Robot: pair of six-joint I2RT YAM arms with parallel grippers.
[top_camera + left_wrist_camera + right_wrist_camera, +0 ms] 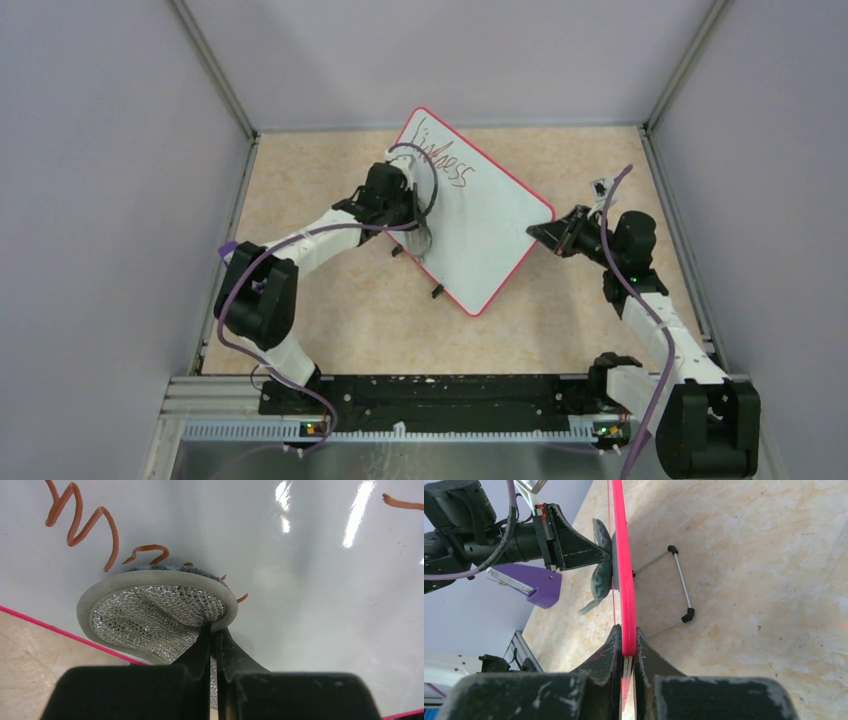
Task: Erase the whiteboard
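Observation:
The whiteboard [480,215] with a pink-red rim lies tilted on the tan table, with red-brown handwriting near its far end. My right gripper [545,232] is shut on its right corner; the right wrist view shows the rim [624,580] edge-on between my jaws. My left gripper [418,238] is shut on a grey mesh wiping pad [155,617] and presses it on the board's left part, over some strokes of writing [85,522]. The pad also shows in the right wrist view [600,565], against the board's face. Silver wire feet [681,585] stick out from the board's back.
Grey walls with metal rails close the table in at left, right and back. A black rail [440,390] with both arm bases runs along the near edge. A purple object shows beyond the board.

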